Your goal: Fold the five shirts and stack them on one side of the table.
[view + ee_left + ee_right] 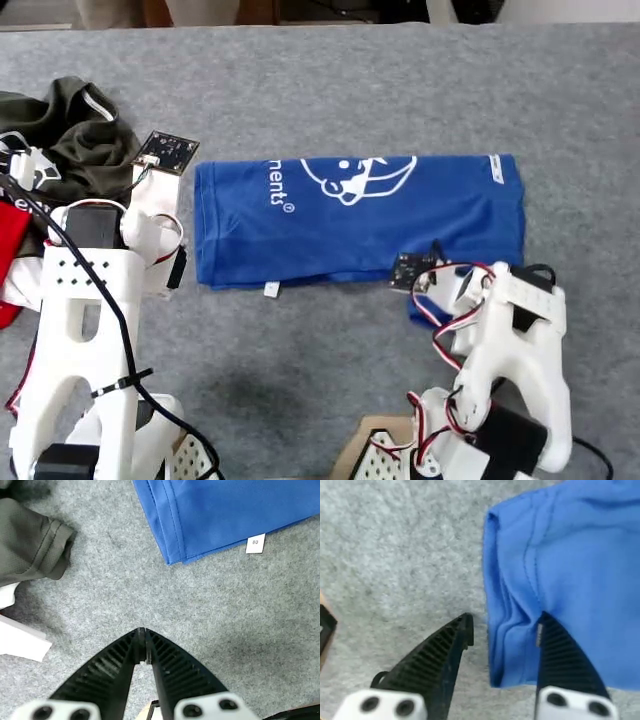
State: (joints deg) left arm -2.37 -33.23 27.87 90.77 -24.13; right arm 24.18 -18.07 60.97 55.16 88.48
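While the right gripper spreads wide astride the folded blue shirt's bunched edge, one finger sits over cloth, the other over the grey table. The left gripper, pinched closed and empty, hangs near the shirt's opposite corner.

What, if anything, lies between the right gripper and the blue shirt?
Nothing visible does. The right gripper is open at the edge of the blue shirt, with one of its fingers over the fabric and the other over the table.
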